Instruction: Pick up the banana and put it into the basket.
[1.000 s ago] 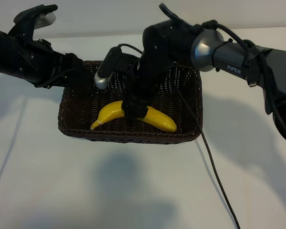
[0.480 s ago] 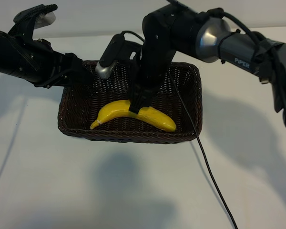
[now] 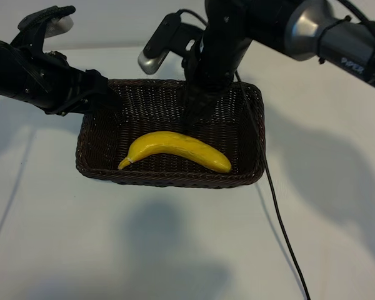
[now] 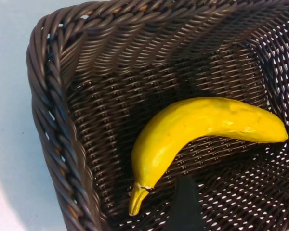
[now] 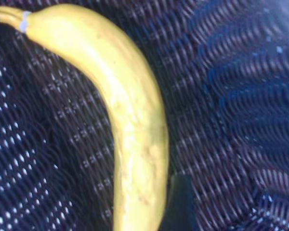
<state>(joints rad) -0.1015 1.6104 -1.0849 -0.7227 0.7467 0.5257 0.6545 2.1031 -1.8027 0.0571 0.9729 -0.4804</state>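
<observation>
The yellow banana [image 3: 175,147] lies flat on the floor of the dark-brown wicker basket [image 3: 169,182], stem toward the left. My right gripper [image 3: 197,117] hangs open above the back part of the basket, behind the banana, holding nothing. In the right wrist view the banana [image 5: 130,120] runs lengthwise over the basket weave [image 5: 231,96], and one dark fingertip [image 5: 180,204] shows beside it. My left gripper [image 3: 106,95] hovers open at the basket's far left corner. The left wrist view shows the banana [image 4: 192,125], the basket's rim [image 4: 53,96] and one dark fingertip [image 4: 185,207] over the weave.
A black cable [image 3: 281,231] trails from the right arm past the basket's right side to the table's front edge. White table surface [image 3: 175,250] surrounds the basket. The left arm [image 3: 31,75] stretches over the table's back left.
My right gripper has let go of the banana and risen off it, moving toward the back of the basket. The banana stays lying in the basket. The left arm has not moved.
</observation>
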